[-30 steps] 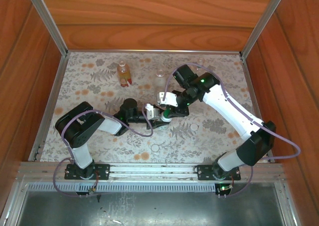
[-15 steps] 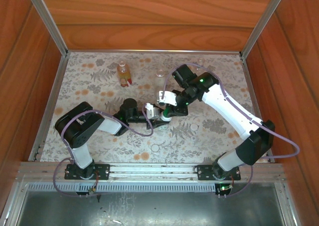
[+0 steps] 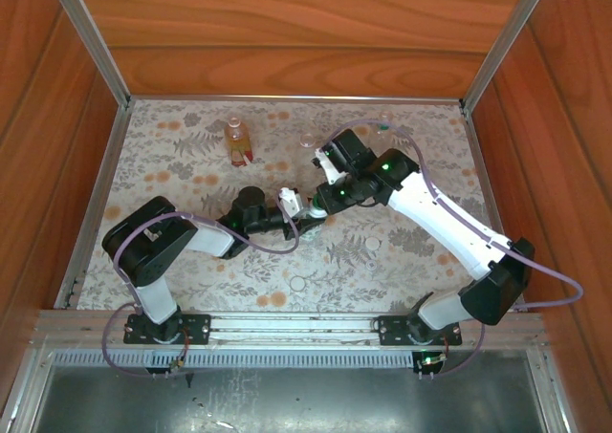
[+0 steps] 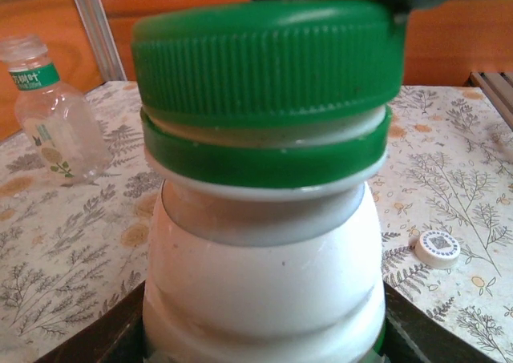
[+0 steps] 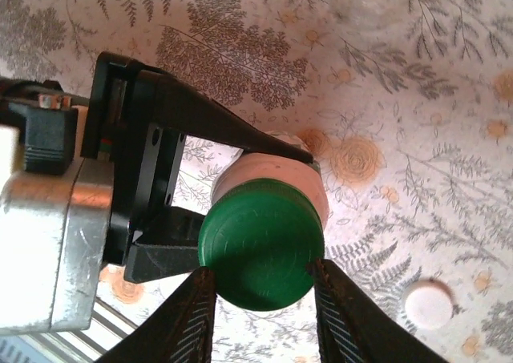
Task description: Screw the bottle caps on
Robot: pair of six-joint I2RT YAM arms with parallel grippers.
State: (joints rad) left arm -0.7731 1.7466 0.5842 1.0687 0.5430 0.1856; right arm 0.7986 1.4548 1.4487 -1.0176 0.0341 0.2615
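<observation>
While on bottle (image 5: 268, 175), cap (image 5: 260, 243) has right gripper's fingertips at its top edge

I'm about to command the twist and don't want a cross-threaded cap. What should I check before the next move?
1. Grip of left fingers on white bottle: ok.
2. The green cap sits on the bottle's neck: ok.
3. Contact of right fingers on opposite sides of the cap: not ok, they are at its top edge.
4. Cap level on the threads: cannot tell.
5. Cap fully down: not ok, a gap shows above the green ring.
</observation>
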